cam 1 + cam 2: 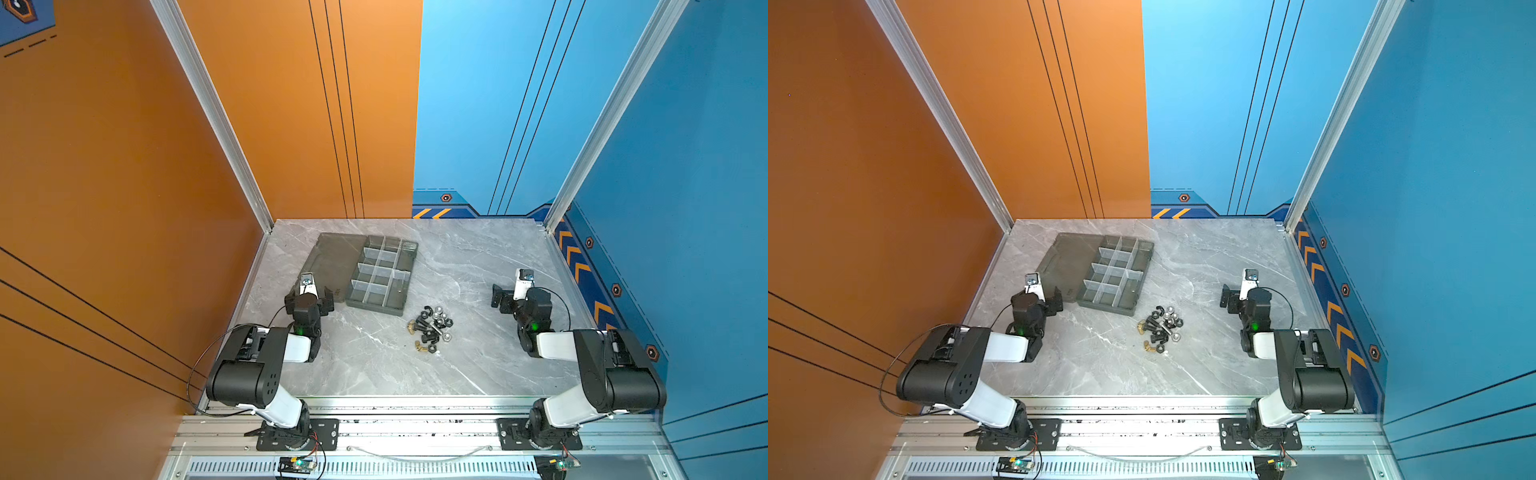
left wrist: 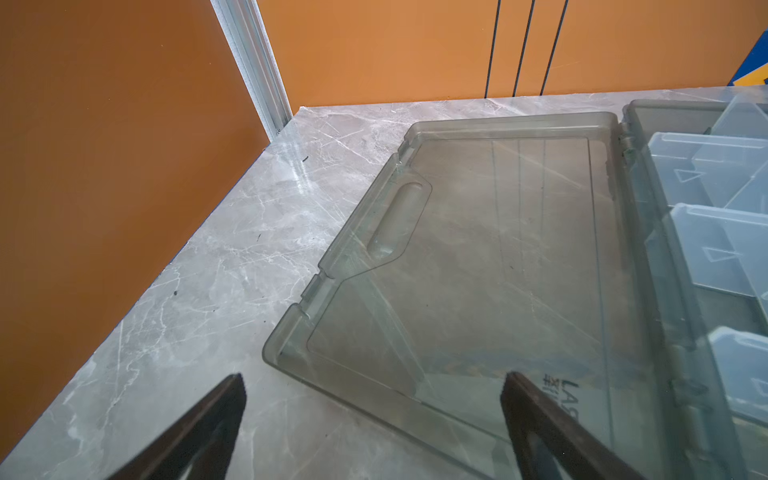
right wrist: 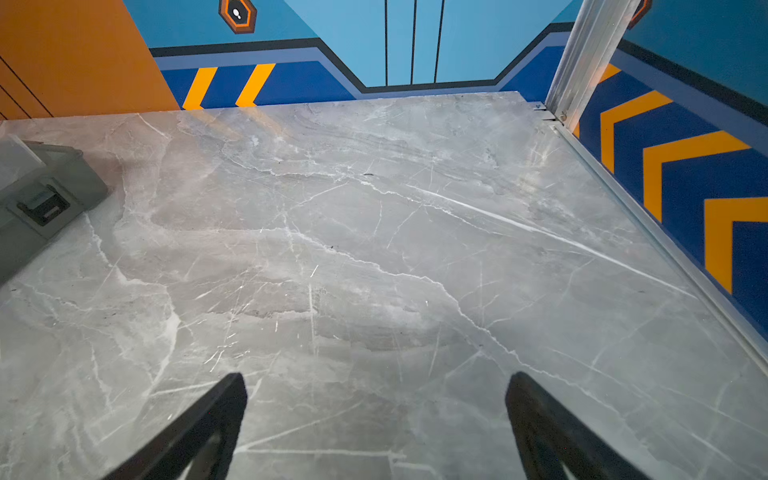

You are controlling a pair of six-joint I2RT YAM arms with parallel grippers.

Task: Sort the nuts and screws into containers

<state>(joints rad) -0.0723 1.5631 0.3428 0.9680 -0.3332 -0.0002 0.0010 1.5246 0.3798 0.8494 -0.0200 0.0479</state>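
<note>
Two arms hang over the grey marble tabletop [image 1: 478, 257], their tips spread wide and holding nothing: the left end effector [image 1: 309, 297] above the near corner of the organizer's flat lid [image 1: 332, 257], the right end effector [image 1: 503, 298] above bare stone at the right. Between them, the screws [image 1: 434, 329] and the nuts [image 1: 439, 317] lie in one mixed heap on the tabletop, just near of the containers [image 1: 376, 306], apart from the tray's near wall. Brass winged nuts sit at the heap's left and near edges.
</note>
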